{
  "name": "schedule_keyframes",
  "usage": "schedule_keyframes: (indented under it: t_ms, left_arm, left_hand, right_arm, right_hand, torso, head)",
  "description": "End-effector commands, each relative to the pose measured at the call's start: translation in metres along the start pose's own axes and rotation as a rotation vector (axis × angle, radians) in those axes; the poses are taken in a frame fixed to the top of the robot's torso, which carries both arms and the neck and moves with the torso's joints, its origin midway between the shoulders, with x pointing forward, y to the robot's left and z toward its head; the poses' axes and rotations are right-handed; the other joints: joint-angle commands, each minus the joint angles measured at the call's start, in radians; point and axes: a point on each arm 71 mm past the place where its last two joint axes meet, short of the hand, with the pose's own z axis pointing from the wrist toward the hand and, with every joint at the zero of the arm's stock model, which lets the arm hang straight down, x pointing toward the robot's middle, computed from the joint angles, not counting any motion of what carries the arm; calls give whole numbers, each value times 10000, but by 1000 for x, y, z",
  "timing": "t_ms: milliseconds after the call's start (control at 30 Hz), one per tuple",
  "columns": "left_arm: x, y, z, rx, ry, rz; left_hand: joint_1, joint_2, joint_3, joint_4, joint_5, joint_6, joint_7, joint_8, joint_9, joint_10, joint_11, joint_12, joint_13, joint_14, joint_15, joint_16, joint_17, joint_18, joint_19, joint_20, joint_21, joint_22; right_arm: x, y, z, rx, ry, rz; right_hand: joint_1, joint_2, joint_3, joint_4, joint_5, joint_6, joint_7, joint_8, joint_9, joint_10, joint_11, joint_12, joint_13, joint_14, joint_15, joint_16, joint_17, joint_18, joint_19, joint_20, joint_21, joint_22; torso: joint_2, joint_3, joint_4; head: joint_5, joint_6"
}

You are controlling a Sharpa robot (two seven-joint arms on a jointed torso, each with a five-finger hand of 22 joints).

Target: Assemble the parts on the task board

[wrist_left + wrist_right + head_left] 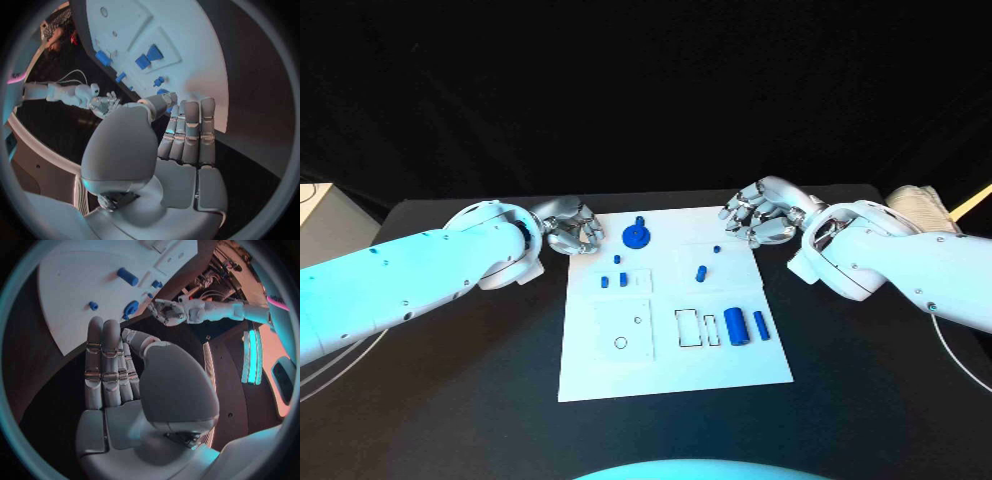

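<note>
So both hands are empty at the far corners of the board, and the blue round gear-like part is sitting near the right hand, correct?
Not quite. The head view shows the blue round part near the left hand, not the right hand. The rest holds: both hands are empty at the far corners of the task board.

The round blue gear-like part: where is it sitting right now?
In the head view, the round blue part lies at the task board's far edge, just beside the left hand.
</note>
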Motion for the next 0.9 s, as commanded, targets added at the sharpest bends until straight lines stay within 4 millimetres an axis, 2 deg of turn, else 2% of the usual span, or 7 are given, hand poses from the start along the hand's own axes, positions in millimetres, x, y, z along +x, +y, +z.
schedule_keyframes:
  t_ms: [33,133,233,300,433,667,900]
  left_arm:
    - [-9,-1,-5,804,-577,-2918]
    - [-18,4,-15,1170,-672,-4458]
    - [-24,7,-23,1563,-826,-5803]
    - [-28,8,-28,1836,-982,-6702]
    - [-32,8,-35,2181,-1198,-7754]
    - [-34,8,-44,2509,-1353,-8546]
    - [-35,7,-48,2656,-1479,-8679]
  left_hand:
    - [119,101,1,-99,42,8,15,7,-25,68,0,199,88,-78,-11,-132,-131,117,-117,-2,-83,-75]
    - [200,163,-27,-228,62,15,18,0,-52,7,-7,439,209,-216,-16,-281,-218,114,-228,-18,-90,-50]
    - [223,187,-36,-277,69,9,26,-5,-64,-61,2,514,249,-268,-11,-333,-249,115,-271,-22,-83,-33]
    - [220,228,-46,-328,73,7,51,1,-78,-221,34,600,296,-415,12,-501,-335,112,-370,-17,-109,-26]
    - [130,248,-111,-315,61,15,64,25,-82,-382,61,651,321,-455,40,-581,-383,108,-435,8,-148,-36]
    - [75,259,-156,-298,55,6,68,32,-85,-436,68,683,334,-441,50,-581,-389,109,-443,22,-169,-49]
    - [1,251,-231,-302,58,-18,82,67,-84,-677,105,705,346,-502,84,-607,-405,109,-458,54,-232,-90]
  right_arm:
    - [7,-2,2,-208,1000,-2757]
    - [7,-4,6,-114,1044,-4036]
    - [9,-4,10,-99,961,-4892]
    - [12,-3,13,-89,833,-5320]
    - [16,-3,16,-46,623,-5784]
    - [25,-3,24,48,613,-6157]
    - [41,1,27,-62,1028,-6152]
  right_hand:
    - [-218,-68,196,-12,-77,144,-48,-157,-46,186,-48,-311,26,272,-38,675,475,-18,-107,10,504,462]
    - [-472,-202,314,57,-165,255,-92,-275,-48,204,-52,-628,35,374,-31,2166,1575,-55,-12,62,1268,1194]
    - [-652,-332,452,142,-234,301,-116,-348,-24,146,-42,-848,48,520,-11,4073,3052,-279,528,97,2910,2798]
    - [-708,-421,497,160,-277,295,-121,-384,-10,70,-23,-957,41,564,1,4825,3638,-392,750,114,3606,3486]
    - [-741,-519,649,169,-312,290,-113,-447,45,26,13,-1121,57,581,31,6096,4582,-568,1079,163,4739,4623]
    - [-761,-554,721,172,-316,274,-94,-482,83,-29,34,-1217,57,582,49,6630,4955,-652,1228,197,5289,5181]
    - [-759,-540,765,172,-296,288,-95,-484,109,-26,36,-1244,64,591,57,6910,5166,-720,1338,216,5684,5583]
  torso:
    - [6,-8,8]
    - [10,-17,41]
    - [7,-7,22]
    - [14,-10,14]
    - [29,-25,60]
    - [27,-37,53]
    - [30,-21,55]
  head:
    - [-87,64]
    - [-177,100]
    - [-245,144]
    - [-295,169]
    - [-377,184]
    - [-351,173]
    - [-317,126]
